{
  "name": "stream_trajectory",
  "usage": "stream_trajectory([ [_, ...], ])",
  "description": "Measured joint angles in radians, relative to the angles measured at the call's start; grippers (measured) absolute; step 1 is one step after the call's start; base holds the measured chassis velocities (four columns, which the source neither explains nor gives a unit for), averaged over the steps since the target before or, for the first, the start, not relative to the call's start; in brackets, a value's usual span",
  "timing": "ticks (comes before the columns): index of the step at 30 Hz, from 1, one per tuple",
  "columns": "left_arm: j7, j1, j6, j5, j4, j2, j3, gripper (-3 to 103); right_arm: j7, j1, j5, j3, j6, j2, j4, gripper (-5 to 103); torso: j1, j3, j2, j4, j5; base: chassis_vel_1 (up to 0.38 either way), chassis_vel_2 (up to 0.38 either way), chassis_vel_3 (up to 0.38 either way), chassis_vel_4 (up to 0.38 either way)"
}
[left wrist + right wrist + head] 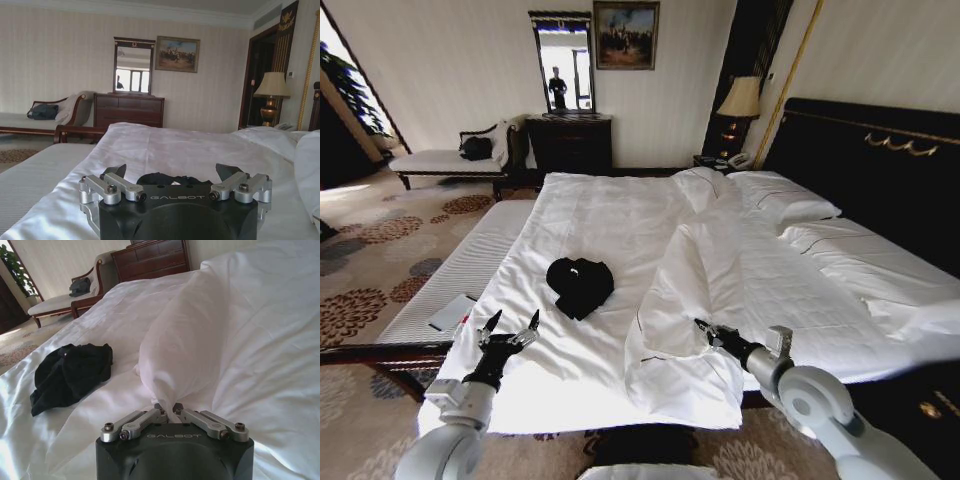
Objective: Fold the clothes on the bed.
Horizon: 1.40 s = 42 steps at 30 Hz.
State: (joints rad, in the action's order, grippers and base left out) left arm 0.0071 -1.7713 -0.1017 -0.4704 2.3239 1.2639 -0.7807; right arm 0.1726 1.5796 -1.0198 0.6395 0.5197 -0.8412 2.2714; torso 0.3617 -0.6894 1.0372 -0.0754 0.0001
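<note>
The clothes (580, 286) are a crumpled black heap on the white bed (620, 210), left of its middle and toward the foot. My left gripper (510, 330) hovers open over the sheet at the foot edge, a little short of the heap and to its left. In the left wrist view the clothes (165, 178) show low between the spread fingers of that gripper (172, 175). My right gripper (705, 328) is over the near side of the bed, right of the heap. In the right wrist view this gripper (170, 411) is shut on a raised fold of the white duvet (180, 350), with the clothes (70, 372) off to one side.
A low white-striped bench (460, 265) with a flat white pad (450, 312) runs along the bed's left side. The dark headboard (880, 170) and pillows (785, 200) are at the right. Far back stand a chaise with a black handbag (475, 148), a dresser (570, 143) and a lamp (740, 100).
</note>
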Motion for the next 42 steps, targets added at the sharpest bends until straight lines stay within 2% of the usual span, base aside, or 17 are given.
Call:
stream_trajectory([
  [2, 0.0, 0.0, 0.001, -0.004, -0.002, -0.001, -0.002, 100, 0.001, 0.023, 0.002, 0.028, 0.003, -0.012, 0.009, 1, 0.0, 0.0, 0.0, -0.0002, 0.0, 0.0, 0.0, 0.0, 0.0],
  [6, 0.0, -0.001, 0.01, -0.021, -0.017, -0.001, -0.015, 100, 0.003, 0.101, 0.001, 0.163, 0.011, -0.08, 0.058, 1, 0.0, 0.0, 0.0, -0.0004, -0.0002, 0.0, 0.0, 0.0, 0.0],
  [7, 0.0, -0.001, 0.01, -0.021, -0.017, -0.001, -0.015, 100, 0.003, 0.101, 0.001, 0.163, 0.011, -0.08, 0.058, 1, 0.0, 0.0, 0.0, -0.0004, -0.0002, 0.0, 0.0, 0.0, 0.0],
  [12, 0.0, 0.014, 0.009, -0.03, -0.022, -0.001, -0.016, 100, -0.002, 0.155, 0.042, 0.253, 0.012, -0.118, 0.082, 1, 0.0, 0.0, 0.0, -0.0001, -0.0002, 0.0, 0.0, 0.0, 0.0],
  [14, 0.0, 0.015, 0.003, -0.038, -0.017, 0.001, -0.021, 100, -0.015, 0.17, 0.061, 0.304, 0.013, -0.154, 0.084, 1, 0.0, 0.0, 0.0, -0.0003, -0.0001, 0.0, 0.0, 0.0, 0.0],
  [18, 0.0, 0.0, 0.004, -0.044, -0.011, 0.003, -0.035, 100, -0.04, 0.19, 0.081, 0.391, 0.005, -0.211, 0.057, 1, 0.0, 0.0, 0.0, 0.0, 0.0001, 0.0, 0.0, 0.0, 0.0],
  [21, 0.0, -0.005, 0.005, -0.045, -0.009, 0.002, -0.039, 100, -0.07, 0.201, 0.097, 0.507, -0.017, -0.263, 0.017, 1, 0.0, 0.0, 0.0, -0.0003, 0.0, 0.0, 0.0, 0.0, 0.0],
  [23, 0.0, -0.004, 0.004, -0.045, -0.008, 0.002, -0.038, 100, -0.073, 0.199, 0.1, 0.534, -0.019, -0.277, 0.009, 1, 0.0, 0.0, 0.0, -0.0003, 0.0, 0.0, 0.0, 0.0, 0.0],
  [26, 0.0, 0.005, -0.002, -0.041, -0.007, 0.003, -0.028, 100, -0.09, 0.181, 0.135, 0.631, -0.029, -0.35, -0.017, 1, 0.0, 0.0, 0.0, -0.0003, -0.0001, 0.0, 0.0, 0.0, 0.0],
  [31, 0.0, 0.008, -0.005, -0.037, -0.008, 0.001, -0.021, 100, -0.099, 0.175, 0.144, 0.702, -0.042, -0.415, -0.052, 1, 0.0, 0.0, 0.0, -0.0007, -0.0001, 0.0, 0.0, 0.0, 0.0],
  [36, 0.0, 0.013, -0.007, -0.034, -0.014, -0.003, -0.018, 100, -0.117, 0.153, 0.201, 0.759, -0.076, -0.431, -0.136, 1, 0.0, 0.0, 0.0, -0.0001, 0.0, 0.0, 0.0, 0.0, 0.0],
  [42, 0.0, 0.014, -0.008, -0.034, -0.019, -0.005, -0.019, 100, -0.127, 0.141, 0.212, 0.84, -0.101, -0.45, -0.24, 1, 0.0, 0.0, 0.0, -0.0004, 0.0001, 0.0, 0.0, 0.0, 0.0],
])
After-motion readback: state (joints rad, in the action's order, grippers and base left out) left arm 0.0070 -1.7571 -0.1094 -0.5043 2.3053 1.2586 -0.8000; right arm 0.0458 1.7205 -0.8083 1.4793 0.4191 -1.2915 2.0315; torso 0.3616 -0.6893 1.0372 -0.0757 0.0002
